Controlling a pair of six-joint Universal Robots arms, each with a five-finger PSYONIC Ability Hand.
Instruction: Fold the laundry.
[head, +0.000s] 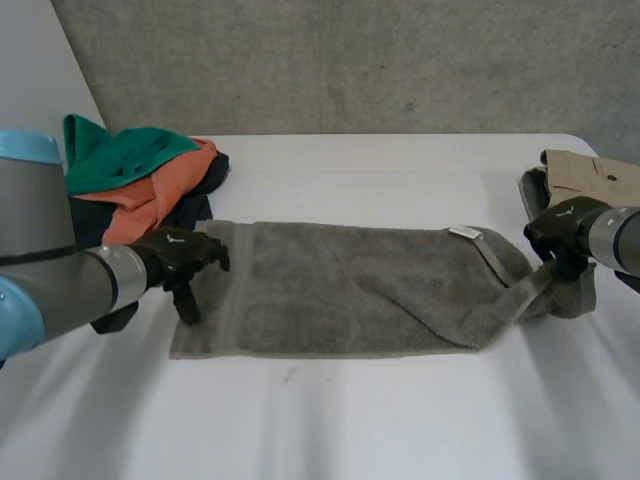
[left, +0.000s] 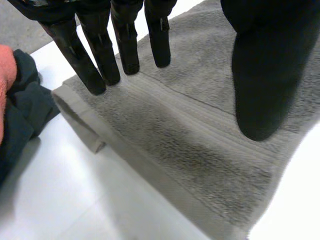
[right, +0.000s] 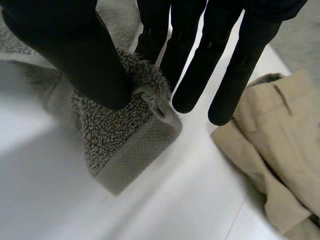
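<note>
pinching one end of the towel (head: 350, 290) — right robot hand (head: 562, 232)

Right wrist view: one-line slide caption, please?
Right robot hand pinches a grey towel corner over the white table, beige trousers nearby.

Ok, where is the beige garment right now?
In the head view the beige garment lies at the right edge of the table, just behind the right hand, which pinches the right end of the grey towel.
</note>
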